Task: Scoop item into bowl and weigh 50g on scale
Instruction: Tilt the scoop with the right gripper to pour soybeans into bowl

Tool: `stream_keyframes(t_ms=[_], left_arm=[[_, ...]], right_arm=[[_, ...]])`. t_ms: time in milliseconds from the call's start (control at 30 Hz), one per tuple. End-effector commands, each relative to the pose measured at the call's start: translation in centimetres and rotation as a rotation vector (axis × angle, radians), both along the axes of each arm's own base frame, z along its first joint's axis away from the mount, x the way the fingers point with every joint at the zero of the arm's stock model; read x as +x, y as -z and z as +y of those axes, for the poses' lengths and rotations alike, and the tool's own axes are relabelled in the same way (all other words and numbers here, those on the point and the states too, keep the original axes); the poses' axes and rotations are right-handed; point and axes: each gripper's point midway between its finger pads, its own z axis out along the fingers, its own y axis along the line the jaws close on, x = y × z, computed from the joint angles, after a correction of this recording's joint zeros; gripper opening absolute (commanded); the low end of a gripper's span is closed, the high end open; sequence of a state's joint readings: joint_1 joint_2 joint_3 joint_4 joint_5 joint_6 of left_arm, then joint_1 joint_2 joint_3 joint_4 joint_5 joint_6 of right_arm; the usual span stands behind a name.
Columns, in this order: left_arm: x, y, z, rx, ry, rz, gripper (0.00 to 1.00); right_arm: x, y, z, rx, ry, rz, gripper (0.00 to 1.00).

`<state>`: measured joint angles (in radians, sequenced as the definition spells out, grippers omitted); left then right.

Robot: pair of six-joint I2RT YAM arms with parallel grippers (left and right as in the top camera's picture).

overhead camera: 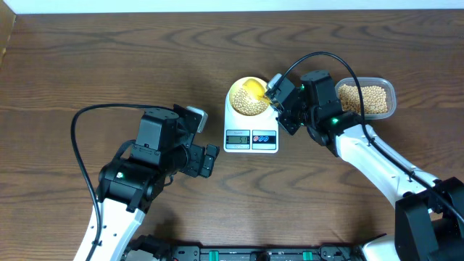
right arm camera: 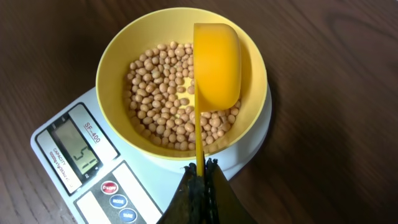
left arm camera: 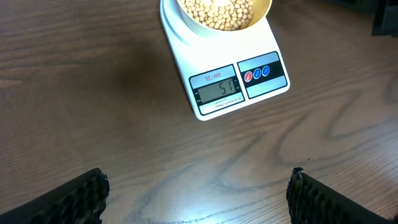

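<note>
**A:** Where are the beans [right arm camera: 161, 106]?

**B:** In the yellow bowl [right arm camera: 112, 56], which sits on the 12 o'clock end of the white scale [overhead camera: 251, 134]. More beans fill a clear tub [overhead camera: 391, 90] at 3 o'clock from the bowl.

**A:** And the pincers?

**B:** The right pincer [right arm camera: 200, 180] is clamped tight on the thin handle of a yellow scoop [right arm camera: 216, 62]. The scoop's head is inside the bowl's rim, above the beans. The left pincer [left arm camera: 199, 199] stands wide and holds nothing. It is over bare wood at 8 o'clock from the scale, apart from its edge.

**A:** Room to move?

**B:** Seen from overhead, open counter [overhead camera: 109, 58] runs from 10 round to 12 o'clock of the scale. The right arm fills the gap between scale and tub at 3 o'clock.

**A:** Any writing?

**B:** The display [left arm camera: 216, 90] reads 51, with "SF-400" printed above it. The line under it is too small to read. One red and two blue buttons [left arm camera: 257, 72] sit at 3 o'clock of the display.
</note>
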<state>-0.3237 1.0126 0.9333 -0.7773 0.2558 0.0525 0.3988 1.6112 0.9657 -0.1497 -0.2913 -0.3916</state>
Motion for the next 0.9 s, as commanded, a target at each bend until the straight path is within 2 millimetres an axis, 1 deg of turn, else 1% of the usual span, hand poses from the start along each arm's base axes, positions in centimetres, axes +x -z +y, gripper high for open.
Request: stream_keyframes(t_ms=[0,867], left_arm=[[0.07,0.00,0.10,0.008,-0.002,-0.005,0.94],[0.07,0.00,0.10,0.008,-0.002,-0.005,0.94]], right_arm=[[-0.06,-0.06,0.11,-0.015,-0.013,-0.012,0.01],[-0.36,-0.31,0.70,0.015,-0.040,-0.006,0.01]])
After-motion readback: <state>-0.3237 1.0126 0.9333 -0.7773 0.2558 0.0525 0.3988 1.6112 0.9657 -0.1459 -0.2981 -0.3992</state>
